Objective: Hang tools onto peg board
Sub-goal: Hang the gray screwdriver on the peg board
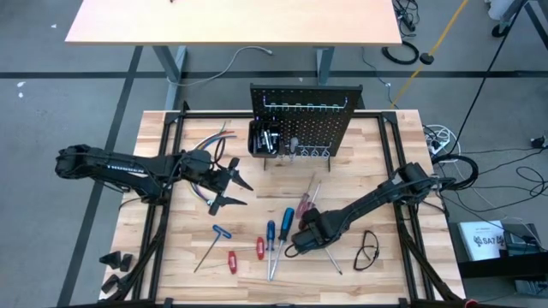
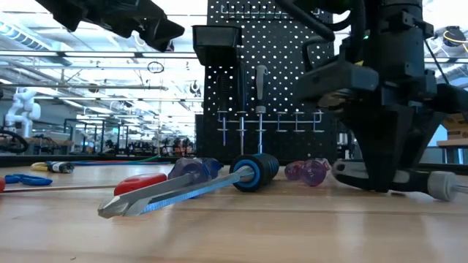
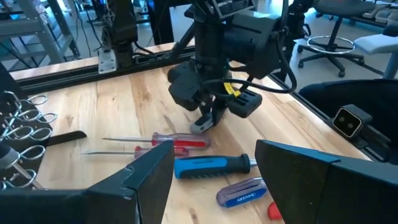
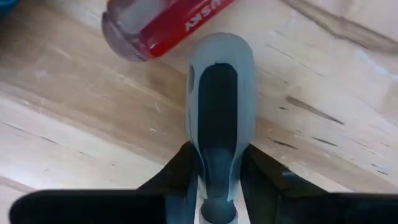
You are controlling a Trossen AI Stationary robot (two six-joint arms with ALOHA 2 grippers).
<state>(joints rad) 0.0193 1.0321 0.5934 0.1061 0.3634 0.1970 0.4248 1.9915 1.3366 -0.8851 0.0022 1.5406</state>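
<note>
- We see the right gripper [image 1: 301, 242] low in the centre-right of the high view, down at the tabletop among the loose tools.
- In the right wrist view its two fingers [image 4: 180, 165] sit tight against both sides of a grey-and-black screwdriver handle [image 4: 216, 124]; it is grasping that handle, which lies on the wood.
- A clear red handle [image 4: 163, 25] lies just beyond the grey handle's rounded end, in the upper left of that view.
- In the left wrist view the same gripper [image 3: 208, 118] stands over the grey handle [image 3: 200, 125], with a blue-handled screwdriver [image 3: 211, 166] and two thin red-handled ones [image 3: 180, 143] near it on the table [image 3: 124, 106].
- The left gripper [image 1: 229, 190] hangs above the table at centre-left of the high view, jaws spread wide, nothing in them.
- The rest of the tools [image 1: 272, 244] are spread across the lower centre of the high view: blue and red handles, a T-handle key [image 1: 216, 239] further left.
- The peg board [image 1: 304, 120] stands upright at the top centre, well apart from both grippers, with a black bin [image 1: 264, 139] on its left front.
- Safety glasses [image 1: 366, 251] lie right of the right gripper.
</note>
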